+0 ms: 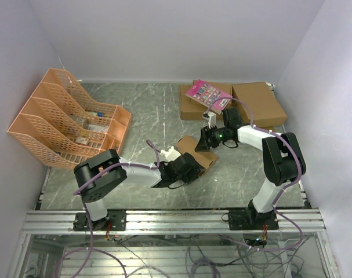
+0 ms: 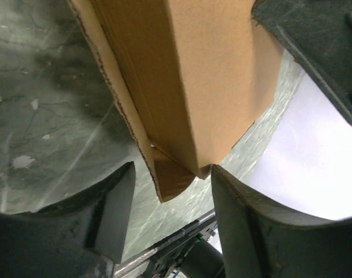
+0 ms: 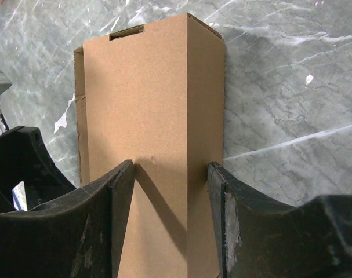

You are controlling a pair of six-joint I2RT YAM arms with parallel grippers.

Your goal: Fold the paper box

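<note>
The paper box is a plain brown oblong carton lying on the marble table between both arms. My right gripper is part open at its far end. In the right wrist view the left finger is over the box's broad face, the right one at its narrow side, and a slot shows in its far edge. My left gripper stands at the near end. In the left wrist view it is open: the right fingertip meets the box's lower corner, and the left finger stands apart from a loose flap.
Orange file trays stand at the back left. Two larger brown boxes lie at the back right, one of them under a pink booklet. A metal rail runs along the near edge.
</note>
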